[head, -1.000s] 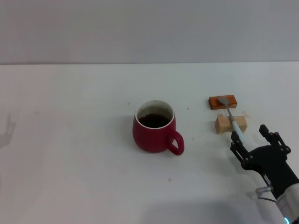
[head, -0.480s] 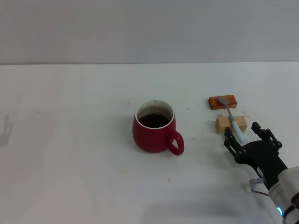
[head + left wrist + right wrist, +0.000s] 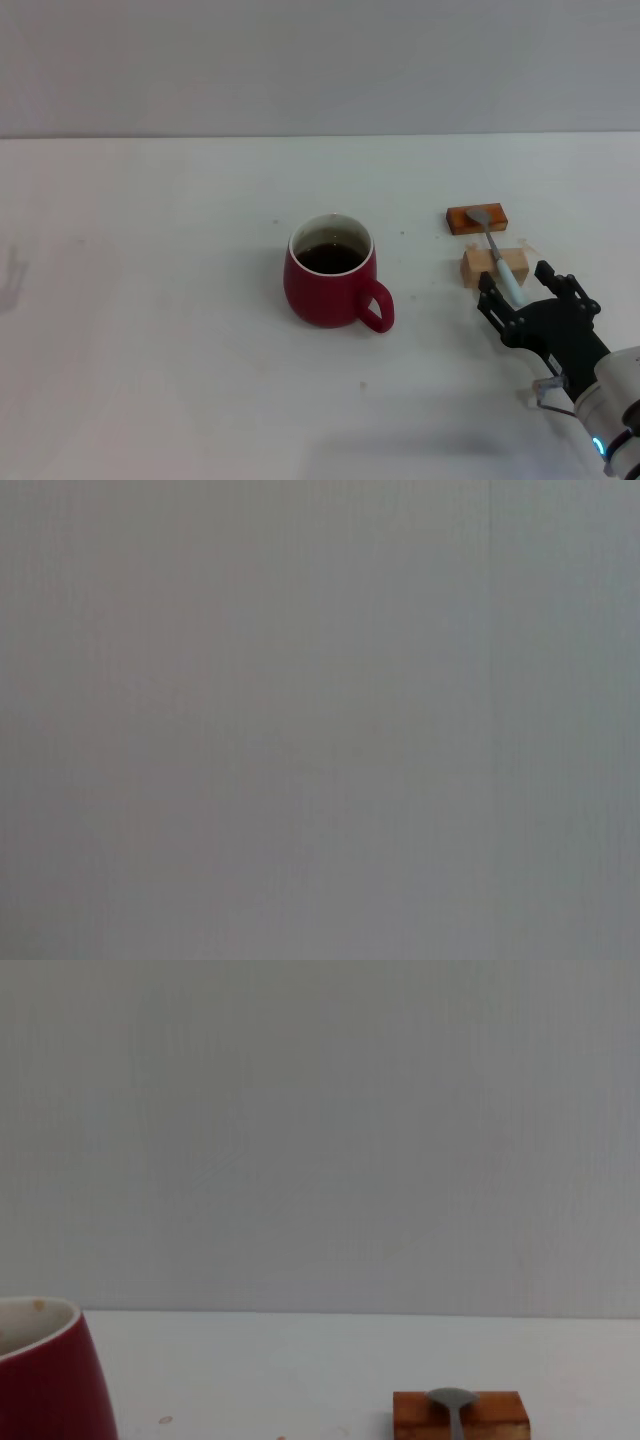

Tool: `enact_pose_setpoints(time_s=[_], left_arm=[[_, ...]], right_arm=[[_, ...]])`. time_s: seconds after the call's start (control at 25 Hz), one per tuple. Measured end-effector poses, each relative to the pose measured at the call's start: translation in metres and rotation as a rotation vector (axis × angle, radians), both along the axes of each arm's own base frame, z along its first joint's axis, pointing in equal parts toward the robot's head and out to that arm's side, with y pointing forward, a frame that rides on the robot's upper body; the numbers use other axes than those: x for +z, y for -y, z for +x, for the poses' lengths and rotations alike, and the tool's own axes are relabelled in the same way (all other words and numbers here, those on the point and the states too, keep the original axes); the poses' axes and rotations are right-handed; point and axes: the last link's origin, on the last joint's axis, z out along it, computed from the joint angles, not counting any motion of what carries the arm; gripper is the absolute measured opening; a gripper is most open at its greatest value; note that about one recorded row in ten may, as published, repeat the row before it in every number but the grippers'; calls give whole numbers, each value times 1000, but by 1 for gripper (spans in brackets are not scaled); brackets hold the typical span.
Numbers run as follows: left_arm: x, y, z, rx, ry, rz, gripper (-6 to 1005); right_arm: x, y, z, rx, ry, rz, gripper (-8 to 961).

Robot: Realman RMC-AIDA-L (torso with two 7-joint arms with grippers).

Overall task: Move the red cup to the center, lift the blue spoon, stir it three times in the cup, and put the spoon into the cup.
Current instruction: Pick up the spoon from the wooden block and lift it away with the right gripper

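The right gripper (image 3: pixel 518 288) has crept in from 4 o'clock and now straddles the spoon's (image 3: pixel 497 254) handle, claw released—spoon bridging the two blocks at 3 o'clock, cup (image 3: pixel 330 271) already central—so the lift looks imminent.
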Motion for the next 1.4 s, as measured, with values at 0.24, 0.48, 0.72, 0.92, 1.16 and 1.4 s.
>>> enact_pose_setpoints(time_s=[0.24, 0.48, 0.72, 0.92, 1.16, 1.4], left_arm=[[0, 0, 0, 0, 0, 1, 845], [0, 0, 0, -1, 0, 3, 845], [0, -1, 1, -3, 1, 3, 845], [0, -1, 1, -4, 3, 3, 845], [-1, 0, 1, -2, 3, 4, 845], [-1, 0, 1, 0, 3, 3, 844]], right_arm=[[-1, -3, -1, 2, 7, -11, 743], [-3, -4, 0, -4, 14, -25, 743], [-4, -2, 1, -5, 15, -28, 742], [-4, -1, 1, -8, 13, -29, 741], [-4, 0, 1, -7, 9, -25, 739], [-4, 1, 1, -10, 5, -21, 734]])
